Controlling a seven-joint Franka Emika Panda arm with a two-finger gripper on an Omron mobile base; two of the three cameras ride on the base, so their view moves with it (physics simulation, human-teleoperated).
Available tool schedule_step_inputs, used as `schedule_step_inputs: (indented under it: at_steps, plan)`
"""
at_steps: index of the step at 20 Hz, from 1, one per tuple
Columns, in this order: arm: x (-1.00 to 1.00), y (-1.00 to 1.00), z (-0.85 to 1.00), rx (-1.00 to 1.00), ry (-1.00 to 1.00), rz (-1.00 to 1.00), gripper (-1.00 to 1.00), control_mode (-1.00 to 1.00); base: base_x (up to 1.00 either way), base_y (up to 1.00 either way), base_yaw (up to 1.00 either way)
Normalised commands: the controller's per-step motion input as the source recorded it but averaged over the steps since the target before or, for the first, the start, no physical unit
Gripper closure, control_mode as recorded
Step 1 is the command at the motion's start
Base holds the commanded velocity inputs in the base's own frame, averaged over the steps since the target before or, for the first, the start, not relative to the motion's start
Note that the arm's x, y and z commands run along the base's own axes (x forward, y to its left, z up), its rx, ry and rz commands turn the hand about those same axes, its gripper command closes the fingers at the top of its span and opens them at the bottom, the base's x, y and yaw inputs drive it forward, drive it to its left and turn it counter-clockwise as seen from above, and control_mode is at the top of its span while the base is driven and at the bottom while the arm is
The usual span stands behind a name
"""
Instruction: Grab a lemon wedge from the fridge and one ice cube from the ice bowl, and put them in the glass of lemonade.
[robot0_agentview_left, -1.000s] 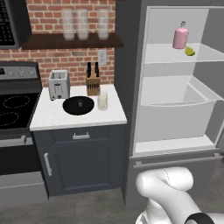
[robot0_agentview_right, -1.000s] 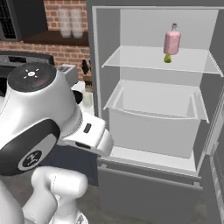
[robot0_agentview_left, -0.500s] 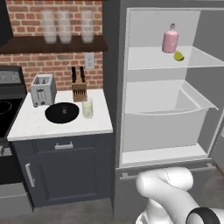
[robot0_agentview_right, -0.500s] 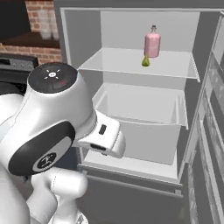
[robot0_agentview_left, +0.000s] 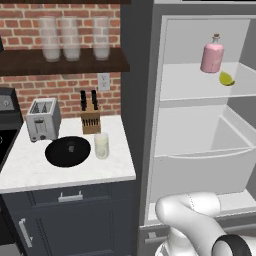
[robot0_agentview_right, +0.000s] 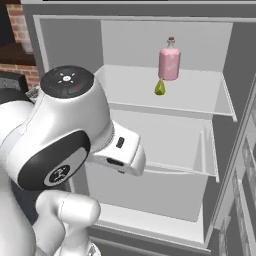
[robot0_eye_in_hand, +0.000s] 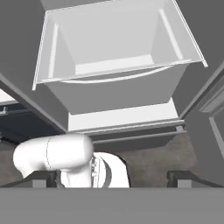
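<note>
Facing an open fridge (robot0_agentview_left: 145, 125), the white robot arm is folded in front of it, its gripper (robot0_eye_in_hand: 112, 177) spread wide and empty, the two dark fingertips (robot0_eye_in_hand: 181, 178) just visible at the six o'clock edge of the hand view, which looks down into a white fridge drawer (robot0_eye_in_hand: 113, 94). The lemon wedge (robot0_agentview_left: 226, 79) lies on the upper shelf (robot0_agentview_left: 190, 82), at about two o'clock in the left base view, just beside a pink bottle (robot0_agentview_left: 212, 54) — touching or not, it is hard to tell. On the counter (robot0_agentview_left: 30, 172) at nine o'clock sit the black ice bowl (robot0_agentview_left: 68, 151) and, just beside it, the glass of lemonade (robot0_agentview_left: 101, 145), with a toaster (robot0_agentview_left: 42, 119) and knife block (robot0_agentview_left: 90, 120) behind. The likely risks: the wedge is small and close to the bottle, so wide jaws reaching up could knock the bottle over or push the wedge deeper along the shelf. The arm must also reach in from above the drawer — its elbow or hand could catch the drawer's front lip or the shelf edge on the way.
</note>
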Motion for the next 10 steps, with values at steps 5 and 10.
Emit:
schedule_step_inputs:
  at_steps: [5, 10]
  plan:
    - [0.6, -0.38, 0.36, 0.04, -0.1, 0.0, -1.0, -1.0, 0.0, 0.0, 0.0]
    - [0.98, 0.0, 0.33, 0.0, -0.11, 0.0, -1.0, -1.0, 0.0, 0.0, 0.0]
